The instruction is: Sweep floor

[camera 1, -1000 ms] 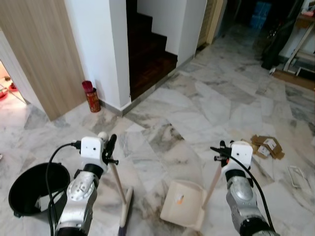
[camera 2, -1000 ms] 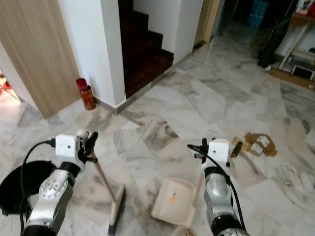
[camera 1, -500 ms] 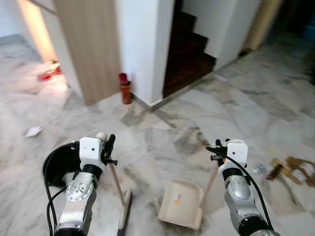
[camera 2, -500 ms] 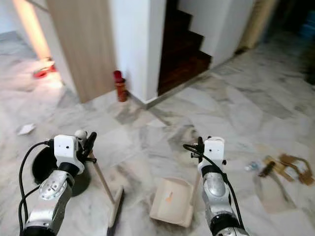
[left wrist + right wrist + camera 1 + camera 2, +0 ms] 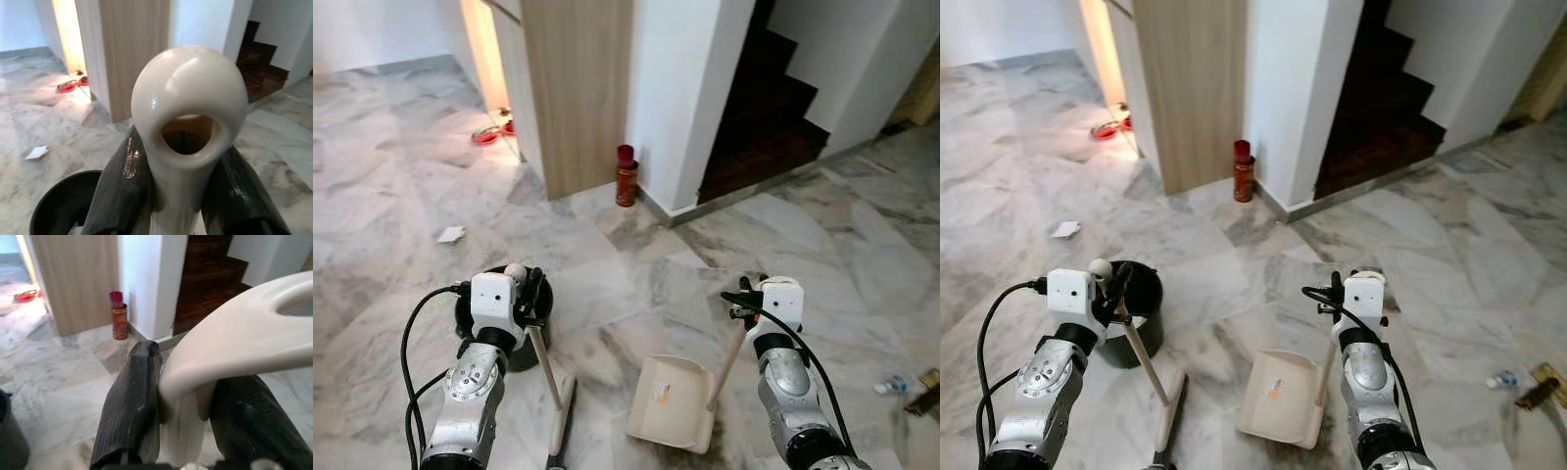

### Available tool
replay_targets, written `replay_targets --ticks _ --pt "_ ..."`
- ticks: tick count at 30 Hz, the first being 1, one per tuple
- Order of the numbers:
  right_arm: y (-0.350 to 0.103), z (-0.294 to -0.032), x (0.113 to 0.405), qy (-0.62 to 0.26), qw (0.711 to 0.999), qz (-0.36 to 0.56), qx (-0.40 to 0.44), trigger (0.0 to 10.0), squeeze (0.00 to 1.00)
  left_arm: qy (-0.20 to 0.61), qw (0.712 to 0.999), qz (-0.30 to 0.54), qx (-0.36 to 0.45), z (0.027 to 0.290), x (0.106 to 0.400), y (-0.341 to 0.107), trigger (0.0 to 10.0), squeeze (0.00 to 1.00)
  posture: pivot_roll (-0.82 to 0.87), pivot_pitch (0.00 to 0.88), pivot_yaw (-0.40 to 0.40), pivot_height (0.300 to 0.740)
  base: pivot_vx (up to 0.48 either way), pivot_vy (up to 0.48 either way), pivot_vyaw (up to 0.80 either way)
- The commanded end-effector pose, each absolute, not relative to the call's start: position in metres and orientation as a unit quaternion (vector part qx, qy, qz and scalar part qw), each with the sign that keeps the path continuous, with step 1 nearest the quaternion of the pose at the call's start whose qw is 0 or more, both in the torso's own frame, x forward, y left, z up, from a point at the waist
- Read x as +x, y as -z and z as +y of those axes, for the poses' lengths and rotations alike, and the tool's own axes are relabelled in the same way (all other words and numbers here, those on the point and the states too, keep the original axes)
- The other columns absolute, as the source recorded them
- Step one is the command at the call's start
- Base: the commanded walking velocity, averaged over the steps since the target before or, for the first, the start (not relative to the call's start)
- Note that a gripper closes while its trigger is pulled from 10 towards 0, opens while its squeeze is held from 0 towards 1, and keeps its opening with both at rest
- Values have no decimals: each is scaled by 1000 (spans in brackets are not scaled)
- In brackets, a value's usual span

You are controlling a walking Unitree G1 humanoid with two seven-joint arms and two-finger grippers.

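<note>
While left gripper [image 5: 188, 196] clamps broom [image 5: 551, 377] near handle top and right gripper [image 5: 183, 426] clamps dustpan [image 5: 673, 403] handle, both heads rest on marble floor [image 5: 401, 196]. Risk: long handles lever, twist in grip. Black bin [image 5: 1136, 308] just beside broom, knock likely. Paper scrap [image 5: 450, 234] farther off; red canister [image 5: 626, 176] by wall.

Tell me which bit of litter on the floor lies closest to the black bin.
The white scrap of paper, on the marble just beyond the black bin, on the robot's left. The small bottle and brown scraps lie far off to its right.
</note>
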State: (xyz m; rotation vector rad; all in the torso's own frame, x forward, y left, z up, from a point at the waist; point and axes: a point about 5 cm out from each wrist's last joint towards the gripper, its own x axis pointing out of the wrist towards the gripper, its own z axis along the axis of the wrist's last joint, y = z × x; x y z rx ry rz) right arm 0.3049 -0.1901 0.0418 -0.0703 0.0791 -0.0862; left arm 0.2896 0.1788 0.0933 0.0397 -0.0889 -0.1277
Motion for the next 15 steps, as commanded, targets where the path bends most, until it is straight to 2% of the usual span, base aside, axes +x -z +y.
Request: replay_targets --ticks 1,15 --pt "-51 -192 311 43 998 22 -39 10000 0 65 996 -64 26 177 291 -101 10000 0 107 1 -79 740 0 0 800" --pt "-55 -192 313 40 998 14 -39 10000 0 63 996 -65 24 177 290 -102 10000 0 108 17 -81 740 0 0 800"
